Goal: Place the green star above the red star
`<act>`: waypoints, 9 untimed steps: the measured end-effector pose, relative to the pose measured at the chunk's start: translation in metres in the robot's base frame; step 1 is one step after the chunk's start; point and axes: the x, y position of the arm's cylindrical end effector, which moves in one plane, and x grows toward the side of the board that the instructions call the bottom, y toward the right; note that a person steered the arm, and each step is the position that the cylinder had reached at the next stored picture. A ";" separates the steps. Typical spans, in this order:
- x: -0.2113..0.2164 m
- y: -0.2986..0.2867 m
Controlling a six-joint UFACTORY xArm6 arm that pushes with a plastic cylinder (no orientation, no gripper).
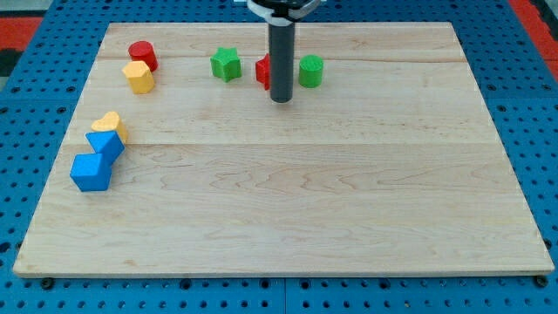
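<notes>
Where my tip [280,98] rests, red star [263,71] sits half-hidden.

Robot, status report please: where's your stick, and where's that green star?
My tip just below red star, partly hiding it. Green star to its left, apart. Green cylinder right.

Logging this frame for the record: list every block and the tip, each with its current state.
green star: flat, left of red star, apart.
red star: partly hidden by rod.
green cylinder: upright.
red cylinder: touching yellow hexagon.
yellow heart, two blue blocks: clustered.
my tip: below red star.
</notes>
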 end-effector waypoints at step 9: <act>0.000 -0.110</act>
